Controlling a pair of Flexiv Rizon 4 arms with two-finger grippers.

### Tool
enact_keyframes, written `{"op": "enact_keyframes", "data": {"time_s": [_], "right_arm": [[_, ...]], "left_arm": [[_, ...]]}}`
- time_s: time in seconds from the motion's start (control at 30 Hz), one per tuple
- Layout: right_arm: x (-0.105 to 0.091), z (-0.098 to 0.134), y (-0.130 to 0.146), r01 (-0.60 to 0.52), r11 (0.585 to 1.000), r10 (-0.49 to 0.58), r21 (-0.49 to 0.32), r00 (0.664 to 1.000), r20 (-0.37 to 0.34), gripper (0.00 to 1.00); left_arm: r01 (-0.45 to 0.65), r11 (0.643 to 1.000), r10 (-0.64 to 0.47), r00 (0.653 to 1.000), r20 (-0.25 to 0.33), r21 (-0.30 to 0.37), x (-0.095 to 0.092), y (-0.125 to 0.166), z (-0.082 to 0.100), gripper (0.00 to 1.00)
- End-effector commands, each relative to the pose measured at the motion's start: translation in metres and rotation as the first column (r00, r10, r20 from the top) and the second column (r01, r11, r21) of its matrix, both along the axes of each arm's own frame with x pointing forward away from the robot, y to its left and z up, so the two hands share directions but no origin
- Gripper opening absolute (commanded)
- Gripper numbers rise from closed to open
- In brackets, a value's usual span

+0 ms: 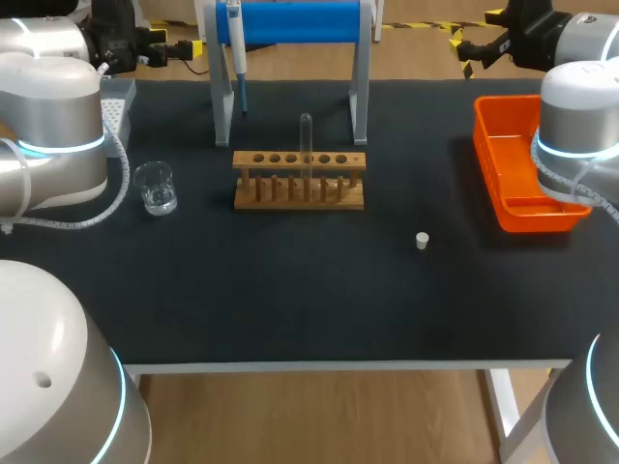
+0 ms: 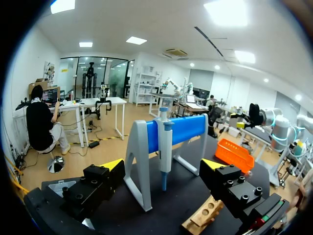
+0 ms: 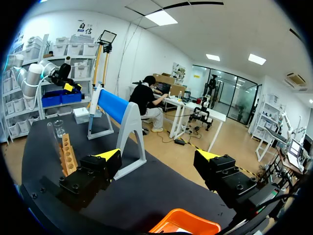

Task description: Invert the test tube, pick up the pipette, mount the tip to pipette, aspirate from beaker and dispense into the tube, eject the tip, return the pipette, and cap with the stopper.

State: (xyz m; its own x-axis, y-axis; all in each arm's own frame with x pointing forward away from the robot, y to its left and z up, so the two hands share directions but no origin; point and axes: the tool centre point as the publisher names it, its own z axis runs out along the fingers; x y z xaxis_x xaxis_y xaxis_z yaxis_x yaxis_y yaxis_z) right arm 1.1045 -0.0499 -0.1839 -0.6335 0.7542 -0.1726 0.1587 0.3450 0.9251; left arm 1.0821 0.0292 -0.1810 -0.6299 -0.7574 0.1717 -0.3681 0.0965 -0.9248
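Note:
A clear test tube [image 1: 306, 145] stands upside down in the wooden rack [image 1: 299, 180] at mid-table; it shows beside the rack [image 3: 68, 156] as the tube [image 3: 53, 134] in the right wrist view. The blue-and-white pipette [image 1: 236, 53] hangs on the blue-barred stand [image 1: 290, 21] behind the rack. A glass beaker [image 1: 155, 187] with a little liquid sits left of the rack. The small white stopper [image 1: 422, 240] lies right of the rack. My left gripper [image 2: 162, 166] is open and empty, facing the pipette [image 2: 165, 142] from a distance. My right gripper [image 3: 157, 156] is open and empty above the table's right side.
An orange bin [image 1: 517, 169] sits at the right edge, also under my right gripper as the bin [image 3: 186, 227]. A grey tip box [image 1: 118, 101] stands at the far left. Bare black mat lies in front of the rack.

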Motion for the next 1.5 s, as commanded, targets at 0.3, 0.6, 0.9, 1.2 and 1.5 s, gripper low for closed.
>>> {"op": "enact_keyframes", "data": {"time_s": [0.3, 0.6, 0.9, 1.2, 1.5], "right_arm": [[0.000, 0.000, 0.000, 0.000, 1.000, 0.000, -0.001, 1.000, -0.001, 1.00], [-0.019, -0.002, 0.013, -0.078, 0.997, 0.078, 0.004, 0.997, 0.009, 1.00], [-0.098, -0.016, 0.063, -0.350, 0.936, 0.348, 0.037, 0.936, 0.050, 1.00], [-0.149, -0.045, 0.109, -0.426, 0.900, 0.423, 0.090, 0.905, 0.049, 1.00], [-0.181, -0.068, 0.147, -0.467, 0.873, 0.466, 0.138, 0.884, 0.041, 1.00]], "left_arm": [[0.000, 1.000, 0.000, 1.000, 0.000, -0.001, 0.000, 0.000, 0.000, 1.00], [0.000, 1.000, 0.000, 1.000, 0.000, -0.001, 0.000, 0.000, 0.000, 1.00], [0.000, 1.000, 0.000, 1.000, 0.000, -0.001, 0.000, 0.000, 0.000, 1.00], [0.000, 1.000, 0.000, 1.000, 0.000, -0.001, 0.000, 0.000, 0.000, 1.00], [0.000, 1.000, 0.000, 1.000, 0.000, -0.001, 0.000, 0.000, 0.000, 1.00]]}}
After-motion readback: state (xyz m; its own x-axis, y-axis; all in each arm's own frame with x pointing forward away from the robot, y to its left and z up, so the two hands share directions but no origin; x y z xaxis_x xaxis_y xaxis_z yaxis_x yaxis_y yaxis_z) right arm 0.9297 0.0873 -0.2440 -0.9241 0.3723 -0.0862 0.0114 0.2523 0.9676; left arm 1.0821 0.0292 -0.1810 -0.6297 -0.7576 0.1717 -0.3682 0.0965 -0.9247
